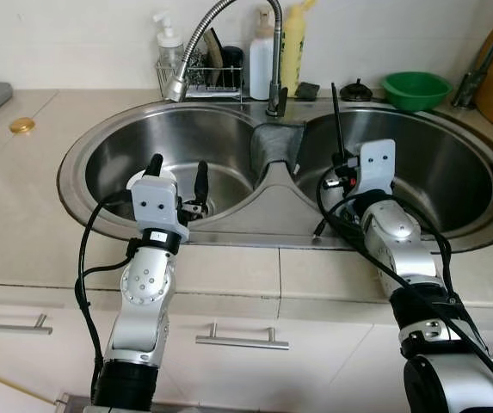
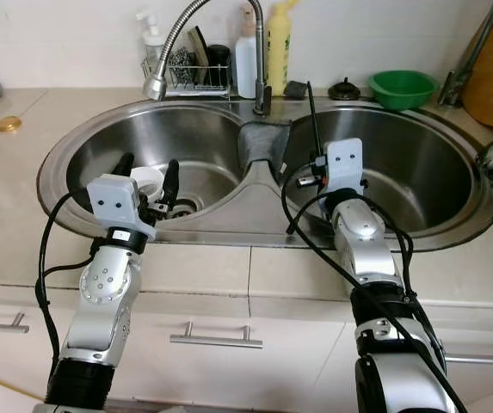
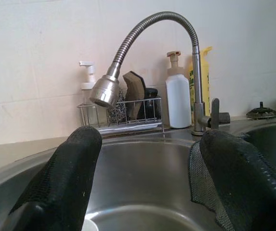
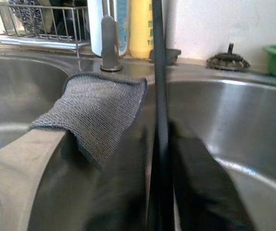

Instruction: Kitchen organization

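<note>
Steel double sink, grey mesh cloth draped

Even, soft daylight fills the head views; both are sharp, with no motion blur. The steel double sink carries broad pale reflections along its rim and basin walls, brightest on the right basin's far wall. Shadows are faint and short (the arms cast only weak ones on the cabinet front). In the left wrist view the tiled wall is bright and the gooseneck faucet crisp, while the near black fingers are soft. The right wrist view's foreground is dark and blurred; the grey cloth is in focus.
</note>
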`<state>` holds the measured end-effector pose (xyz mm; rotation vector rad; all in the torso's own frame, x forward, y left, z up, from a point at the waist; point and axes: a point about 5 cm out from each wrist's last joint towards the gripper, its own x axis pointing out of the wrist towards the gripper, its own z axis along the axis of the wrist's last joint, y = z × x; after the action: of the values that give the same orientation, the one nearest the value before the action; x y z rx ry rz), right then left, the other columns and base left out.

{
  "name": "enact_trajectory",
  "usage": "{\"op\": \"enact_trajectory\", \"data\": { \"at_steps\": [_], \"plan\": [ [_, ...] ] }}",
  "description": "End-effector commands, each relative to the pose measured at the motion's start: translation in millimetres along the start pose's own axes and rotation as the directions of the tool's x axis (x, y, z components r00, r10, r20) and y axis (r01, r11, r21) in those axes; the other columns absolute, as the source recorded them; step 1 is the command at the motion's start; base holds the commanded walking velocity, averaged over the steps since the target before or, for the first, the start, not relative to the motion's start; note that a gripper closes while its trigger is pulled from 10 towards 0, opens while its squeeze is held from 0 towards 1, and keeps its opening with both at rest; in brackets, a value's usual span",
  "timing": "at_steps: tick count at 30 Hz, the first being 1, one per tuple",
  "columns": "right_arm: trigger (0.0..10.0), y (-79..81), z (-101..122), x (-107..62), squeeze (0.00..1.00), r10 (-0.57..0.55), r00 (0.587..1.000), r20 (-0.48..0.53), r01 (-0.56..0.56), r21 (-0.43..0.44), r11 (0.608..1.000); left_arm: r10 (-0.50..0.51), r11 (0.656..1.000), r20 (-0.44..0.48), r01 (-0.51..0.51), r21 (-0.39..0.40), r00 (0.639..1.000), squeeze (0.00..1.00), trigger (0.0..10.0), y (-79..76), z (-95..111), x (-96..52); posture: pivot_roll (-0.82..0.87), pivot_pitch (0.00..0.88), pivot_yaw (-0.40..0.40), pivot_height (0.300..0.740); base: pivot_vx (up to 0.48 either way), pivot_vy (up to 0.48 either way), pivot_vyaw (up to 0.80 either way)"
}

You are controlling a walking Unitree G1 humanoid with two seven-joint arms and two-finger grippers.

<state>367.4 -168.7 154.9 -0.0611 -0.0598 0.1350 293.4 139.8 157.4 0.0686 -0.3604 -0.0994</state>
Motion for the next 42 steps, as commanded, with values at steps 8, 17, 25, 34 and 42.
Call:
{"op": "enact_trajectory", "data": {
  "at_steps": [8,17,25,34,42],
  "plan": [
    [10.0,-5.7,12.9,2.6,1.0,-0.03,0.996,0.078,0.03,0.011,0.999,-0.002,1.0,-0.007,0.002,0.003,1.0,0.0,10.0,0.7,0.2,-0.4,-0.07,0.003,0.024,0.74,0.0,0.0,0.0],
    [10.0,-4.5,29.4,-2.3,1.0,-0.035,0.982,0.186,0.04,-0.019,0.999,-0.003,1.0,-0.01,0.003,0.004,1.0,0.0,10.0,1.0,0.1,-0.7,-0.07,0.006,0.023,0.74,0.0,0.0,0.0],
    [10.0,2.9,55.9,-22.4,1.0,-0.057,0.933,0.355,0.083,-0.059,0.995,-0.002,1.0,-0.012,0.002,-0.011,1.0,0.0,10.0,0.9,0.3,-1.3,-0.07,0.009,0.024,0.74,0.0,0.0,0.0],
    [10.0,9.4,60.9,-35.0,0.88,-0.049,0.92,0.389,0.085,-0.076,0.994,-0.01,1.0,-0.005,0.01,-0.02,1.0,0.0,10.0,-0.5,2.4,0.0,-0.08,0.005,0.026,0.74,0.0,0.213,0.0],
    [10.0,16.1,60.2,-44.0,0.0,-0.028,0.922,0.386,0.075,-0.107,0.991,-0.019,1.0,0.007,0.019,-0.017,1.0,0.0,10.0,-1.8,3.3,0.7,-0.08,0.0,0.024,0.74,0.0,0.48,0.0]
  ]
}}
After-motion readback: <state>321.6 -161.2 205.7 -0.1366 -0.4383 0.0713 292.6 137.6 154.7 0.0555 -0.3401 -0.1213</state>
